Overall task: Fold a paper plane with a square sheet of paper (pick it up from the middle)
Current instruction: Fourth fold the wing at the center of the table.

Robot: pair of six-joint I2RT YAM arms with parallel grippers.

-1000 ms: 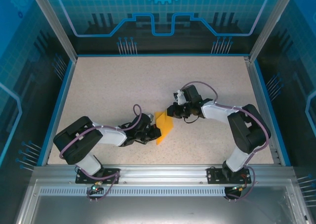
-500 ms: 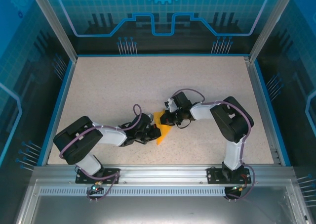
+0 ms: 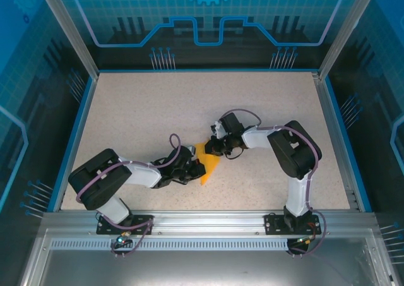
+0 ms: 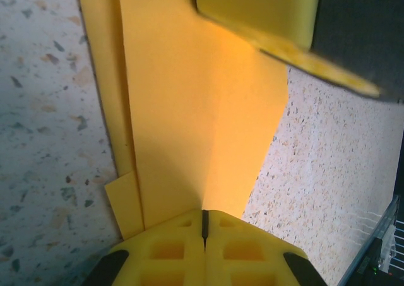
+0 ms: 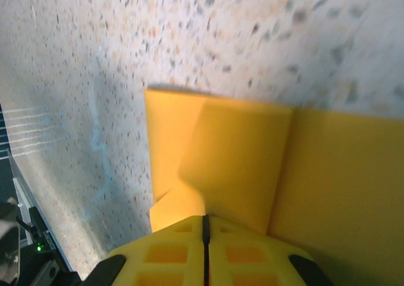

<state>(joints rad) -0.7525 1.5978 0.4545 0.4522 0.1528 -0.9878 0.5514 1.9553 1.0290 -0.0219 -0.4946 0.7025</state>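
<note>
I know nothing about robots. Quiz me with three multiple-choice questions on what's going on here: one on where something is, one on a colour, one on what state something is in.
1. Where is the paper?
A. Mid-table, between the two arms' jaws
B. In the far left corner
C. On the metal rail at the near edge

2. What colour is the paper?
A. White
B. Blue
C. Orange-yellow

3. How do the left jaws stand?
A. Wide open above the paper
B. Shut on the paper
C. Shut on nothing, away from the paper

Answers:
1 A: the top view shows it in the middle of the table, where both arms meet.
2 C: it looks orange-yellow in the top view and both wrist views.
3 B: in the left wrist view the pads meet along a thin seam, with the paper running in between them.
</note>
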